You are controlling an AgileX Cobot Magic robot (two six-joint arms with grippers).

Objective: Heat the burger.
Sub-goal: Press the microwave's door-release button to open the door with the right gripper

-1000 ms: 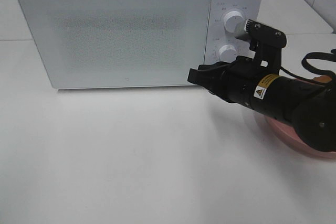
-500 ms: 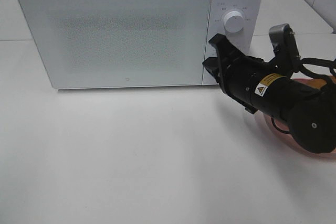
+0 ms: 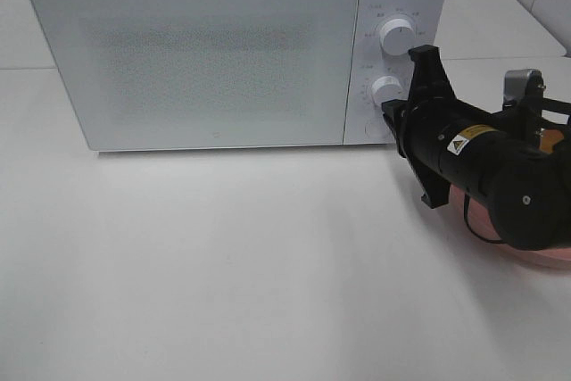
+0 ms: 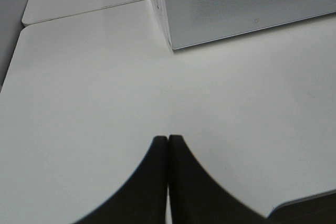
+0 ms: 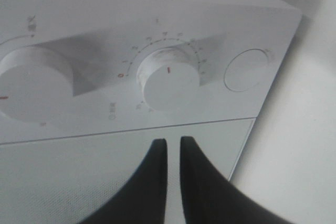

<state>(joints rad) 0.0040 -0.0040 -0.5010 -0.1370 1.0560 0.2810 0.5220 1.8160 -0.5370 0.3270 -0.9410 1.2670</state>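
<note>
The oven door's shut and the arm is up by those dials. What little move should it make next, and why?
Probably spread the right tool a little and ease it onto the lower dial to turn it. The microwave door is closed, and the tool's tips sit nearly together close to that dial, gripping nothing and seemingly too narrow to fit around it. The burger isn't in view.

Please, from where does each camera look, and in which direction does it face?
Exterior high: mounted high in front, looking down at the table, microwave and pink plate; the right arm shows.
Left wrist: above the table, facing the microwave's lower corner; shut left jaws show.
Right wrist: close to the microwave, facing its lower knob; nearly shut right jaws show.
Shared: exterior high and right wrist both show that knob.
</note>
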